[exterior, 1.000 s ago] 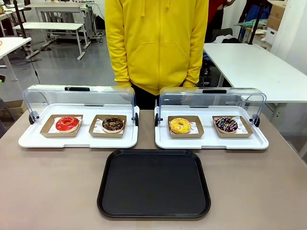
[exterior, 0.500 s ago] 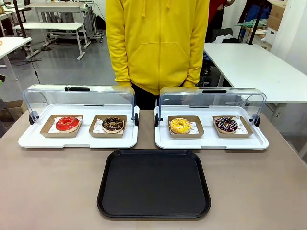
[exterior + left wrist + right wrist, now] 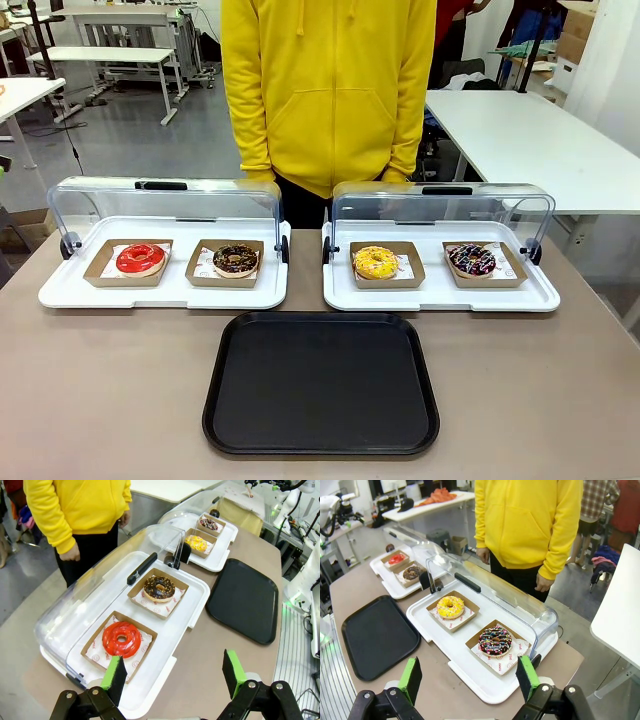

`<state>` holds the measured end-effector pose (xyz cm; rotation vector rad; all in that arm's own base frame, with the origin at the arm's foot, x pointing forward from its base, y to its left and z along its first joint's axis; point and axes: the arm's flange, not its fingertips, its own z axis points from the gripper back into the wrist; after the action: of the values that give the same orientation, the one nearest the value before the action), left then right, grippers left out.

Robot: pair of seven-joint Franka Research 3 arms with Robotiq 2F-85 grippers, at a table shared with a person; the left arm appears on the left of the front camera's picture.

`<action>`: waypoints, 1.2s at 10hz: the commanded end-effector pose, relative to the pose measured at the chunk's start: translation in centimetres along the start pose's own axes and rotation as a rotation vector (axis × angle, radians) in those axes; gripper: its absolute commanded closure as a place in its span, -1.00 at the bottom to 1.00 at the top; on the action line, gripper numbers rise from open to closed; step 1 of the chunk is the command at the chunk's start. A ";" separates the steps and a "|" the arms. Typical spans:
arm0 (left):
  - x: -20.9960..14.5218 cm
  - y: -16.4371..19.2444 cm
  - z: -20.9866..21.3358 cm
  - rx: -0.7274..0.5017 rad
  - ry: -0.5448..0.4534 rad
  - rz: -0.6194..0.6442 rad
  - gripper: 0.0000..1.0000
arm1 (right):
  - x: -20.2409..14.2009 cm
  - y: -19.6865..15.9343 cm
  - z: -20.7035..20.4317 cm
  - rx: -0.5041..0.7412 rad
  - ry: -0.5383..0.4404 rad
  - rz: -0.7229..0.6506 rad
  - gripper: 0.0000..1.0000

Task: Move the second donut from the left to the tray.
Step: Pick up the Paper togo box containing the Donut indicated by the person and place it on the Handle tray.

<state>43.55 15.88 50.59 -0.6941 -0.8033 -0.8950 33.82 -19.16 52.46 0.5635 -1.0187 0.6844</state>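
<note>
The second donut from the left point(image 3: 236, 259) point(image 3: 159, 588) point(image 3: 413, 572) has dark chocolate glaze with light crumbs and lies in a brown cardboard holder on the left white display tray point(image 3: 160, 292). The black tray point(image 3: 321, 382) point(image 3: 245, 599) point(image 3: 377, 633) lies bare at the table's near middle. In the left wrist view my left gripper point(image 3: 174, 672) hangs open above that display tray's near corner, well short of the chocolate donut. In the right wrist view my right gripper point(image 3: 469, 676) stands open over the right display tray's edge, nothing between its fingers.
A red-glazed donut point(image 3: 140, 258) sits left of the chocolate one. The right display tray point(image 3: 440, 295) holds a yellow donut point(image 3: 375, 262) and a sprinkled dark donut point(image 3: 471, 260). Both clear lids point(image 3: 165, 205) are tipped back. A person in a yellow hoodie point(image 3: 328, 90) stands at the far edge.
</note>
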 end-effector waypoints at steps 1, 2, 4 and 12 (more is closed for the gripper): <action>0.1 -0.1 0.1 -0.007 -0.006 -0.004 -1.00 | 0.2 -0.3 -0.1 0.000 -0.025 0.023 -1.00; 0.1 -0.1 0.1 -0.007 -0.006 -0.004 -1.00 | 0.2 -0.3 -0.1 0.000 -0.025 0.023 -1.00; 0.1 -0.1 0.1 -0.007 -0.006 -0.004 -1.00 | 0.2 -0.3 -0.1 0.000 -0.025 0.023 -1.00; 0.1 -0.1 0.1 -0.007 -0.006 -0.004 -1.00 | 0.2 -0.3 -0.1 0.000 -0.025 0.023 -1.00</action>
<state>43.55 15.88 50.59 -0.6941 -0.8033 -0.8950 33.82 -19.17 52.46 0.5634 -1.0188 0.6845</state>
